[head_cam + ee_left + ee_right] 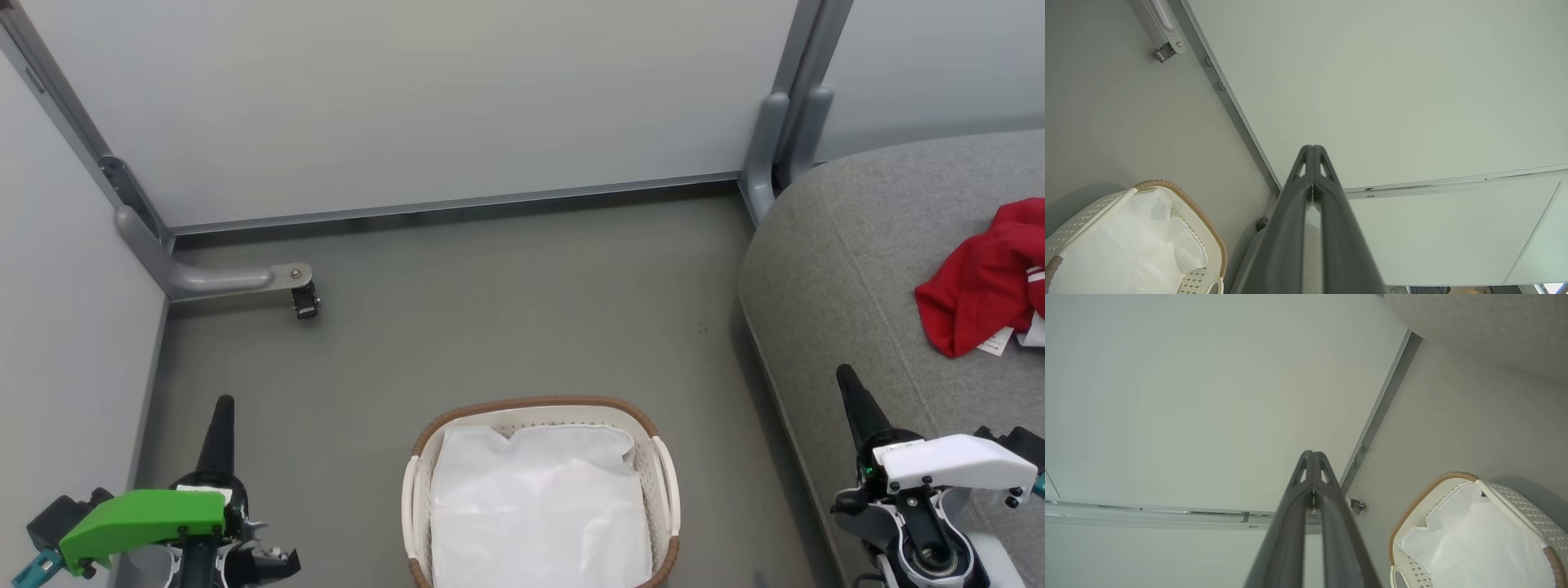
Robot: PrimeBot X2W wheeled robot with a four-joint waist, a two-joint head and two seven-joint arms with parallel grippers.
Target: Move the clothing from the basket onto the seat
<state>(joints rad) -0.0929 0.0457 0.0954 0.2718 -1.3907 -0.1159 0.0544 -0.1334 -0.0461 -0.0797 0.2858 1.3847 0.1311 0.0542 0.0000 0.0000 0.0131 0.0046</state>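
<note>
Clothing: a crumpled bright red garment with white trim and a white tag. It lies on the seat at 3 o'clock in the head view, cut off by the frame edge and well apart from both hands.
Seat: a grey upholstered sofa cushion with a rounded edge and a stitched seam, taking up 2 to 5 o'clock.
Basket: oval, white and perforated, with a brown woven-look rim and white handles. It stands on the floor at 6 o'clock, near the seat but not touching it.
Basket contents: a rumpled plain white liner sheet covering the inside.
Left hand: at 7 o'clock, left of the basket, fingers pressed together and empty.
Right hand: at 4 o'clock, above the seat's left part, fingers closed and empty.
Surroundings: pale partition panels at 12 o'clock and a small black caster at 9 o'clock.
</note>
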